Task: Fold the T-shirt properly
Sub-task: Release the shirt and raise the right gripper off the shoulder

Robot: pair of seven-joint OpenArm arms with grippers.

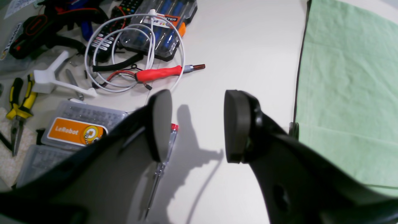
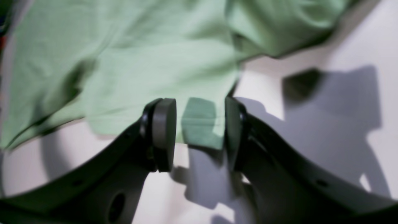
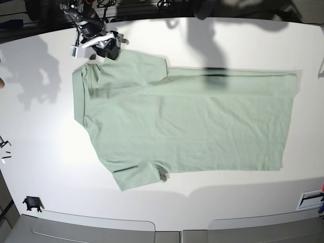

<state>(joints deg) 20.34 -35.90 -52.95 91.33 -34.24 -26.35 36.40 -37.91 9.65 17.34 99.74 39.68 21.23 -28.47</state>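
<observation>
The pale mint-green T-shirt (image 3: pixel 192 121) lies on the white table with its far side folded in over the body, collar end to the left in the base view. My right gripper (image 3: pixel 112 50) is at the shirt's far-left corner, by the upper sleeve. In the right wrist view, which is blurred, a small fold of the T-shirt (image 2: pixel 140 62) edge sits between the pads of the right gripper (image 2: pixel 199 133); the jaws stand apart, with a gap beside the cloth. My left gripper (image 1: pixel 197 124) hangs open over bare table with nothing in it, the T-shirt (image 1: pixel 348 77) edge just to its right.
Tools crowd the table left of the left gripper: a red-handled screwdriver (image 1: pixel 158 74), a coiled white cable (image 1: pixel 149 40), yellow pliers (image 1: pixel 18 105), an orange-labelled bit box (image 1: pixel 77 130), a screwdriver case (image 1: pixel 161 28). A thin screwdriver (image 1: pixel 164 155) lies under the left finger.
</observation>
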